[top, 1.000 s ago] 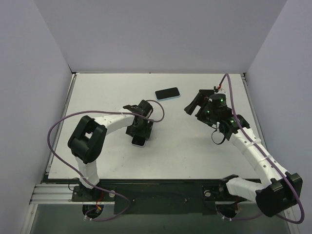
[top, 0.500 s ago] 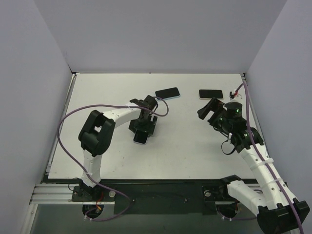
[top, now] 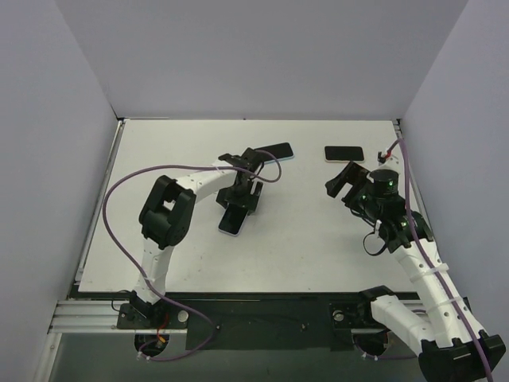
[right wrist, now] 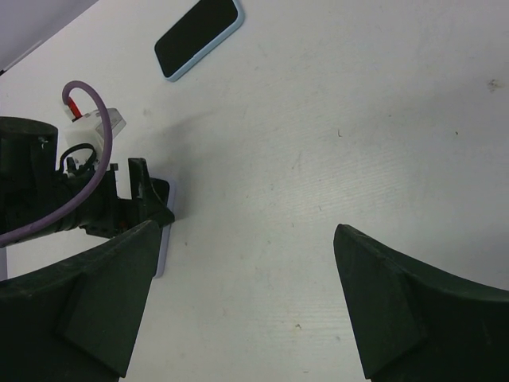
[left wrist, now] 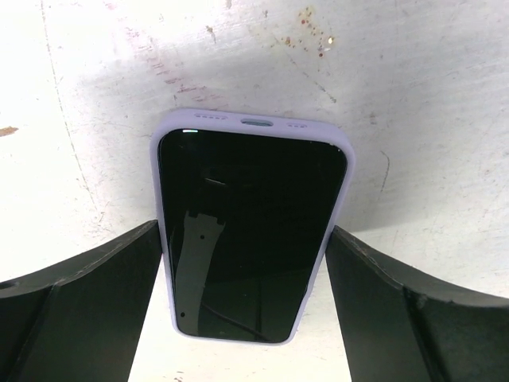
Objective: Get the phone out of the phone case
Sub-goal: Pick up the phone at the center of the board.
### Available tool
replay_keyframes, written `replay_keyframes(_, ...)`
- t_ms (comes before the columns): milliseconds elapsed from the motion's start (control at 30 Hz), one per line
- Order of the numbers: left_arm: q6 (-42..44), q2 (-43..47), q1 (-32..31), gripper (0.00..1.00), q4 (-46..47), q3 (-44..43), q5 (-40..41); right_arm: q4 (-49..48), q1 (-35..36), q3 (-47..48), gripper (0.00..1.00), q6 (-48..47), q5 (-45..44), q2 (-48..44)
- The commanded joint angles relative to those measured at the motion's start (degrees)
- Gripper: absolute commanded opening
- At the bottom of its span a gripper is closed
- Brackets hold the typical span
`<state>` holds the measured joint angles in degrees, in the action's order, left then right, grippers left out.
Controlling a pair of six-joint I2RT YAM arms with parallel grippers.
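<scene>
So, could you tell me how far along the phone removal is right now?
Nothing looks done: the phone sits inside its lavender case, flat on the table. In hand: the left claw is open astride it, apparently not gripping. The right claw is open and empty. Left: gripping and pulling the phone free.

3 phones lie on the 1 white surface point(top: 318, 247): 1 lavender-cased phone point(top: 231, 223), 1 pale-blue-cased phone point(top: 280, 149) and 1 dark phone point(top: 343, 153), whose case, if it has any, cannot be made out from above. That gives 2 cases that can be told, 1 lavender and 1 pale blue, each with its phone inside. There are also 2 robot arms, the left arm point(top: 163, 215) and the right arm point(top: 421, 270), and 2 purple cables, the left cable point(top: 108, 211) and the right cable point(top: 406, 187), 1 per arm.
</scene>
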<state>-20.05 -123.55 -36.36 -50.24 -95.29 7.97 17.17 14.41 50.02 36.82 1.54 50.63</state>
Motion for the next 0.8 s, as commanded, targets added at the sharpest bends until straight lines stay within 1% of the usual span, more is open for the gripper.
replay_keyframes(0, 1.77, 1.81, -0.55, 0.92, 1.54, 6.59, 2.41, 0.15, -0.44, -0.27, 0.86, -0.96, -1.37, -1.24)
replay_keyframes(33, 2.12, 2.51, -0.47, 0.91, 1.89, 7.21, 1.97, -0.12, -0.44, -0.36, 0.86, -0.87, -1.37, -0.89)
replay_keyframes(67, 2.3, 2.78, -0.47, 0.88, 2.16, 8.09, 1.09, -0.29, -0.44, -0.45, 0.86, -0.78, -1.37, -0.62)
replay_keyframes(100, 3.08, 2.87, -0.47, 0.75, 2.51, 8.27, 0.56, -0.82, -0.44, -0.54, 0.86, -0.61, -0.84, -0.01)
replay_keyframes(133, 4.13, 2.79, -0.47, 0.64, 2.51, 8.27, -0.14, -0.91, -0.44, -0.54, 0.86, -0.35, -0.32, 0.43)
replay_keyframes(167, 4.49, 2.61, -0.47, 0.42, 2.25, 8.1, -0.06, -1.17, -0.44, -0.54, 0.86, -0.17, -0.05, 1.22)
replay_keyframes(200, 4.67, 2.7, -0.47, 0.32, 1.9, 7.49, 0.81, -1.26, -0.35, -0.54, 0.86, 0.27, 0.91, 1.66)
replay_keyframes(233, 4.85, 3.39, -0.47, 0.15, 1.99, 7.22, 1.26, -1.26, -0.44, -0.45, 0.86, 0.36, 1.27, 2.36)
replay_keyframes(267, 5.02, 4.36, -0.47, 0.07, 2.25, 7.39, 1.78, -1.35, -0.44, -0.36, 0.86, 0.71, 2.14, 2.71)
replay_keyframes(300, 5.02, 6.28, -0.64, 0.03, 3.21, 7.66, 2.14, -1.35, -0.44, -0.45, 0.86, 0.89, 2.59, 3.15)
replay_keyframes(367, 5.29, 10.23, -0.73, 0.0, 4.79, 8.45, 2.84, -1.26, -0.44, -0.54, 0.86, 1.41, 3.64, 3.77)
replay_keyframes(467, 5.72, 15.6, -1.08, 0.0, 8.47, 10.11, 2.93, -1.17, -0.44, -0.8, 0.86, 1.94, 4.52, 4.39)
replay_keyframes(533, 6.16, 21.91, -1.69, 0.0, 11.98, 12.13, 3.02, -1.26, -0.44, -0.63, 0.86, 2.46, 4.87, 5.35)
replay_keyframes(667, 6.87, 31.49, -3.19, 0.0, 22.34, 19.95, 3.46, -2.4, -0.53, 0.25, 0.85, 4.75, 7.86, 8.86)
replay_keyframes(700, 7.31, 33.18, -3.37, 0.0, 23.68, 22.4, 2.68, -3.1, -0.53, 0.25, 0.85, 6.15, 9.86, 9.65)
replay_keyframes(767, 8.62, 36.79, -4.68, 0.0, 26.41, 24.26, 2.14, -5.82, -0.44, 0.6, 0.82, 8.52, 13.72, 11.85)
